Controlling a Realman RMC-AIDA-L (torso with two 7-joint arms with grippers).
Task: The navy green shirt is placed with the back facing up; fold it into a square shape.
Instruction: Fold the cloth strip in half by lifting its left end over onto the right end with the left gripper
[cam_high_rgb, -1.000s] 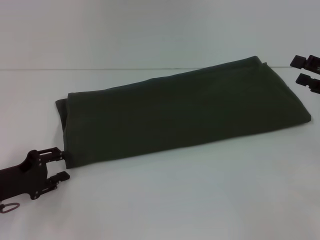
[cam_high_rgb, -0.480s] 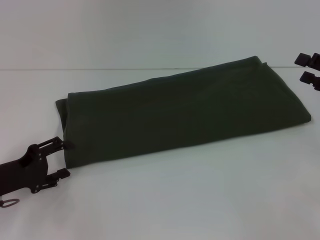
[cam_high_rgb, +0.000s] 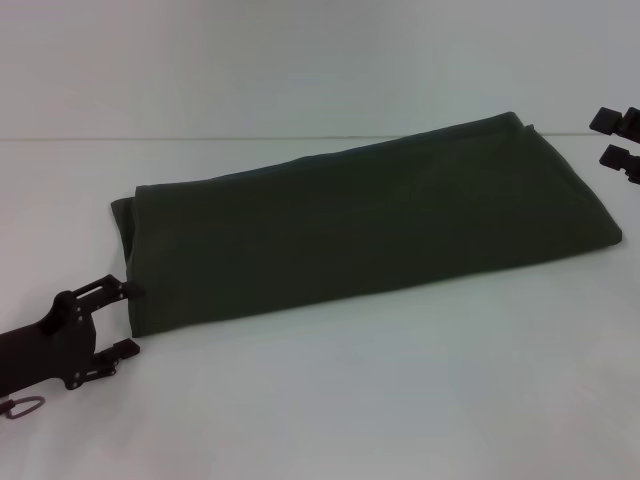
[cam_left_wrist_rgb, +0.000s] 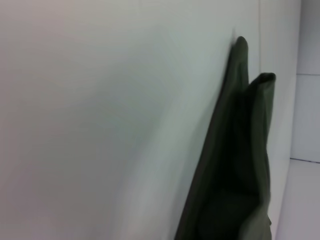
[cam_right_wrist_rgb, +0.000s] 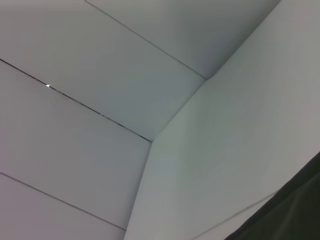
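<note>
Overhead, navy green shirt (cam_high_rgb: 370, 225) lies folded into a long band on white table (cam_high_rgb: 400, 400), plain side up; left gripper (cam_high_rgb: 122, 318) sits at its near-left corner, fingers spread wide, upper fingertip touching the cloth edge, nothing held, while right gripper (cam_high_rgb: 618, 137) is just off the shirt's far-right end, fingers apart, empty. Left wrist: shirt (cam_left_wrist_rgb: 235, 165) layered edge-on right ahead of that gripper. Right wrist: mostly wall and table, shirt (cam_right_wrist_rgb: 290, 210) corner just beside that gripper.
</note>
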